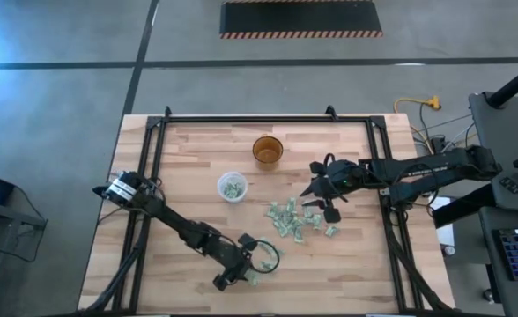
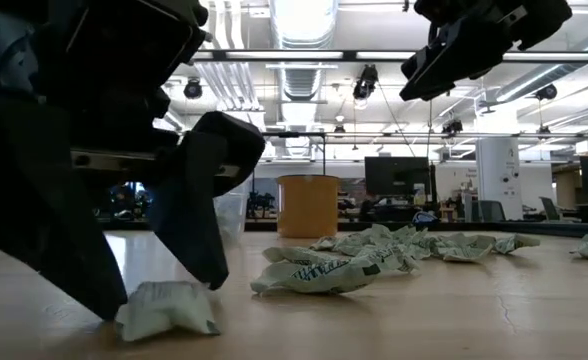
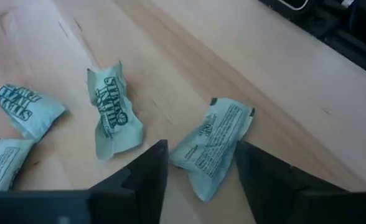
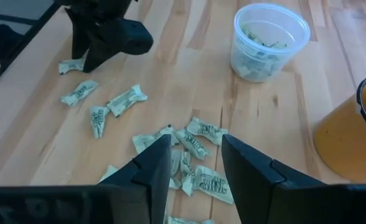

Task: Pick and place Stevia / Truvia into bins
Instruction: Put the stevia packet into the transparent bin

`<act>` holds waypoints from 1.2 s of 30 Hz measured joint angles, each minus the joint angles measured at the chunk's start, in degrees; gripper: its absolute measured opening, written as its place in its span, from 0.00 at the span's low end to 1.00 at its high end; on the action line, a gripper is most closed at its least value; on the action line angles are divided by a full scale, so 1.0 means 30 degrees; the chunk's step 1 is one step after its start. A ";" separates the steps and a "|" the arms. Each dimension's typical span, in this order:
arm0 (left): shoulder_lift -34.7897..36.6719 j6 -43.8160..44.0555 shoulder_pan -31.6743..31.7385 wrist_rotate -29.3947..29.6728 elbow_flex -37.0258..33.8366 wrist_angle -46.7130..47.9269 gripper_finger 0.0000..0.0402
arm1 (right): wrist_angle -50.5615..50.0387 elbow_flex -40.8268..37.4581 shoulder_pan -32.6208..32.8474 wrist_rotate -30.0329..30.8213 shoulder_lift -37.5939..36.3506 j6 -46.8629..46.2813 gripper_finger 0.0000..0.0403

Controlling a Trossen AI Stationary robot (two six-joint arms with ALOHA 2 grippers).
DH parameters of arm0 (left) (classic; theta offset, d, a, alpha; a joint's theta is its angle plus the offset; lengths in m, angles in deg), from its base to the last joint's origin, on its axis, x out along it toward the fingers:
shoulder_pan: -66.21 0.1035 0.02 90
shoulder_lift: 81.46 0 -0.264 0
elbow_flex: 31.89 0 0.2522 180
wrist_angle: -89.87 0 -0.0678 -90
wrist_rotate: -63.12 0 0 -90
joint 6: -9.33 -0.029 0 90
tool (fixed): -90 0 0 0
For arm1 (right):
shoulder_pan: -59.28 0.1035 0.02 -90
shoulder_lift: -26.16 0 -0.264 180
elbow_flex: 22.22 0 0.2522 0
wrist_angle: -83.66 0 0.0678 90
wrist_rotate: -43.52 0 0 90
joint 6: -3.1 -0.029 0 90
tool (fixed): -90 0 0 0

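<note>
Stevia sachets (image 1: 294, 220) mostly lie heaped beside our translucent cup (image 1: 233, 187), which holds a good many; our left gripper (image 1: 239, 273), fingers apart, straddles a stray sachet (image 3: 213, 143); our right gripper (image 1: 321, 201), open, hovers over the heap.

Bright ceiling lights (image 2: 304, 20) glare behind the blurred, silhouetted left gripper (image 2: 154, 290); soft shadows lie under it on the table (image 2: 454, 320).
</note>
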 joint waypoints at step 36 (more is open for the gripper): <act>0.7781 0.5522 0.1253 2.1062 -0.1140 1.4840 0.02 | 0.1239 -0.0091 0.0000 -0.0018 0.0036 0.0925 0.31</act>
